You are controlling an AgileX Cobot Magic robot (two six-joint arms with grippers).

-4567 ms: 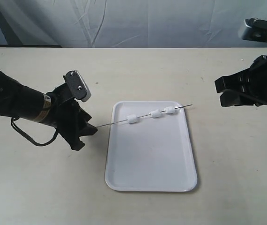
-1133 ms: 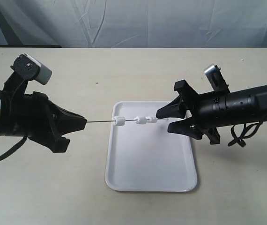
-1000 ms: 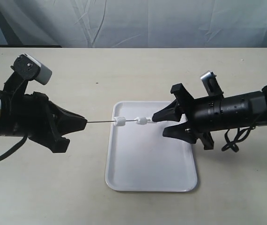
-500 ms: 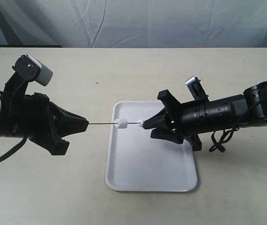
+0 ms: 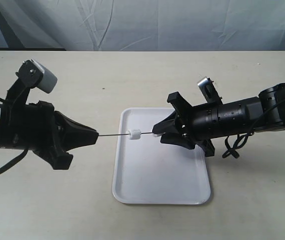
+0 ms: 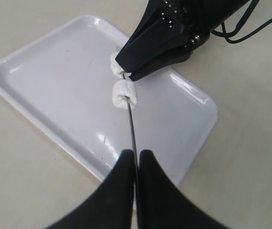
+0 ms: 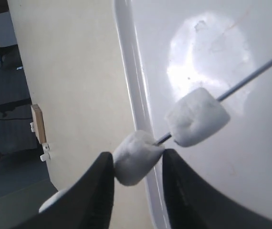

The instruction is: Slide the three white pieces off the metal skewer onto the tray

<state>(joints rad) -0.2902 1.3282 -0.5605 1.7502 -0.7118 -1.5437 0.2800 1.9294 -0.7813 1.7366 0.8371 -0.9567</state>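
Observation:
The white tray [image 5: 157, 175] lies flat on the table, mid-scene. Over its far end the thin metal skewer [image 5: 115, 135] hangs level, its left end pinched in my left gripper [image 5: 96, 135], which is shut on it [image 6: 137, 153]. One white piece [image 5: 134, 134] sits on the rod above the tray's left rim. A second white piece [image 5: 155, 133] is at the rod's right end, and my right gripper [image 5: 158, 136] is shut on it [image 7: 138, 157]. The third piece does not show clearly; a white blur [image 7: 55, 202] lies beyond one right finger.
A grey cloth backdrop [image 5: 142, 25] hangs behind the beige table [image 5: 147, 75]. A black cable [image 5: 232, 147] loops under the right arm beside the tray's right rim. Another cable [image 5: 2, 170] trails from the left arm.
My right gripper moved left and down to the skewer and its jaws are now around the end piece. The left gripper and skewer moved up. Only two pieces show on the rod now.

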